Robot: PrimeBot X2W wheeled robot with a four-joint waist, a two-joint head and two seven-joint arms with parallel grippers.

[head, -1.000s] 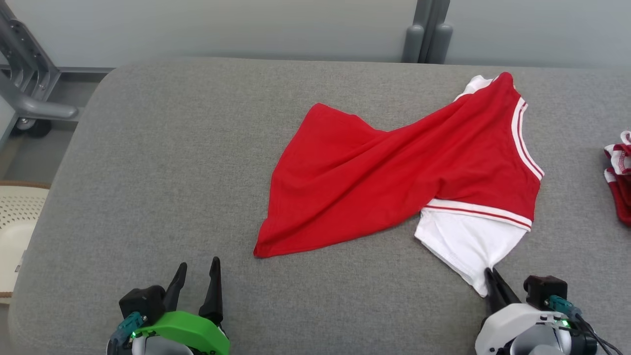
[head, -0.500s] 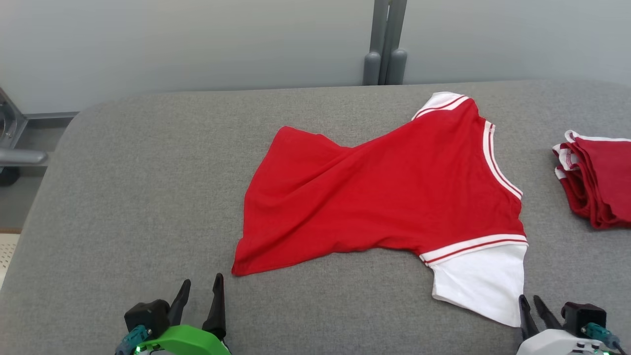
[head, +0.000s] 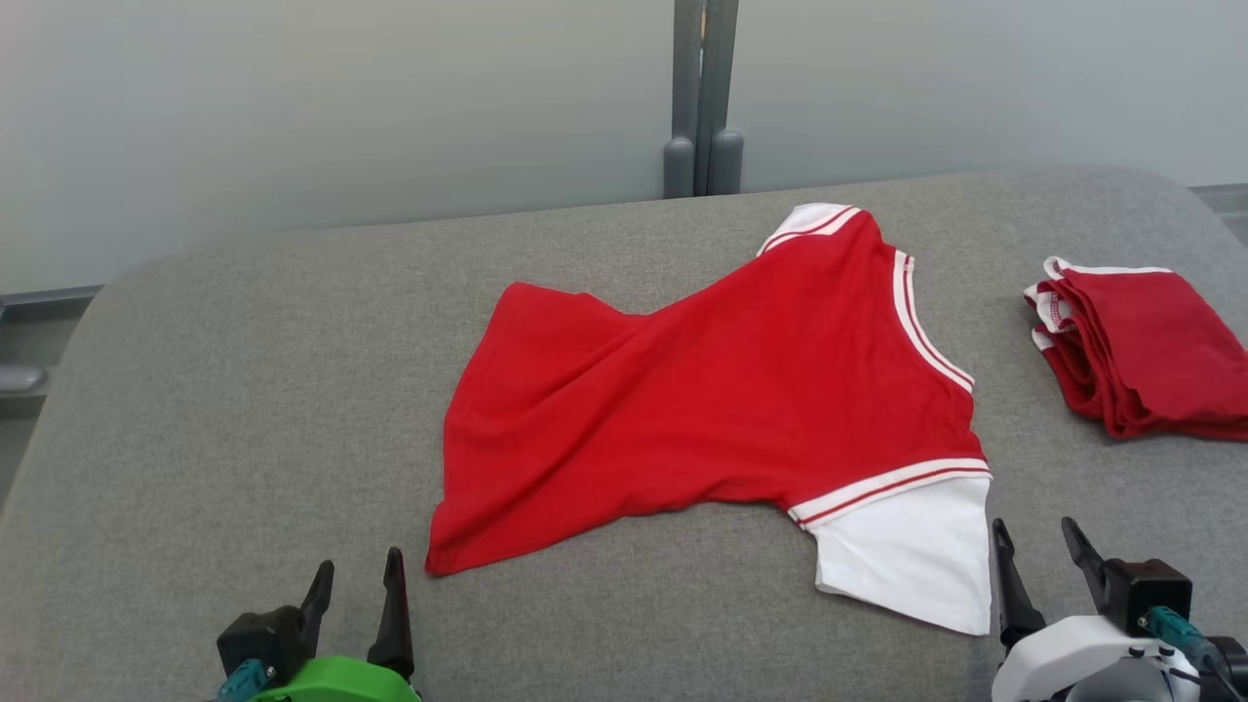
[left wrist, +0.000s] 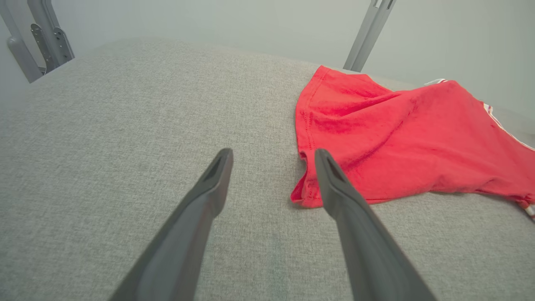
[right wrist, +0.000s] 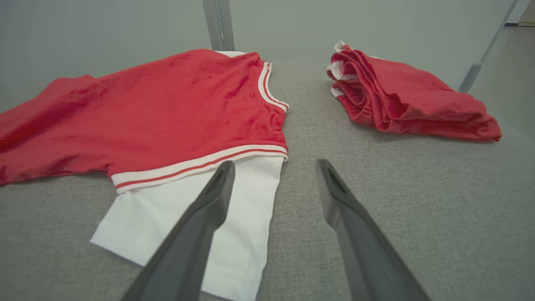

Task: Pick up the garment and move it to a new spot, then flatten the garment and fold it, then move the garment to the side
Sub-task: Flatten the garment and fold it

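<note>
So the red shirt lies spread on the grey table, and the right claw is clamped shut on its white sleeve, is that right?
No. The right claw is open, fingers apart and gripping nothing, next to the white sleeve; the right wrist view shows it. The red shirt does lie spread on the grey table.

Before me stretches a grey woven-fabric tabletop (head: pixel 244 390) with rounded corners. On my right side of it lies a folded pile of red cloth with white trim (head: pixel 1141 361), its layers stacked one on another. Behind the far edge, a grey metal upright post (head: pixel 702 107) stands against a plain pale wall (head: pixel 341 117). Beyond the far left corner I see a grey metal frame (left wrist: pixel 16 52).
</note>
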